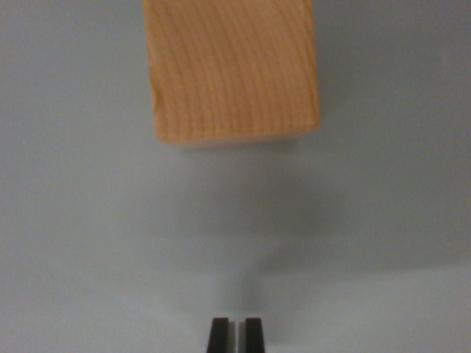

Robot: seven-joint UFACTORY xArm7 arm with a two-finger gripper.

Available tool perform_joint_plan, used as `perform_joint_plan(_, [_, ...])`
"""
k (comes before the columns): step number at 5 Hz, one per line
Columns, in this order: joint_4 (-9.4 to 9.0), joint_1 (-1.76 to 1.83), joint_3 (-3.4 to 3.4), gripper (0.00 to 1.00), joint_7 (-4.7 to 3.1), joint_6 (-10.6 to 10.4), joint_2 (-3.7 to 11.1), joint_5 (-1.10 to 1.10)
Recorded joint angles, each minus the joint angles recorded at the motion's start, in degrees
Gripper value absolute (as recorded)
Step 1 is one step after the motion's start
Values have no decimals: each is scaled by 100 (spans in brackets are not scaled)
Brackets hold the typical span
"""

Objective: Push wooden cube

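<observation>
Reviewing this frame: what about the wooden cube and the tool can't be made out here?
- Wooden cube, wrist view: its far part is cut off by the top edge.
- Tool, wrist view: only two dark fingertips show; the bottom edge cuts off the rest.
- The whole picture is slightly soft, but the cube's wood grain still shows.

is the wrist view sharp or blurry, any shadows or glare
Wrist view: soft overall, though the cube's grain is readable; the gripper tips are dark with blurred edges; a faint diffuse shadow lies on the grey surface between cube and gripper; no glare; the cube's top is cropped by the frame.
</observation>
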Motion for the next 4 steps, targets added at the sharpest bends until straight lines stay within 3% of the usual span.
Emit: perform_joint_plan(4, [-42,-6,-6,0,-10,-46,7,-1])
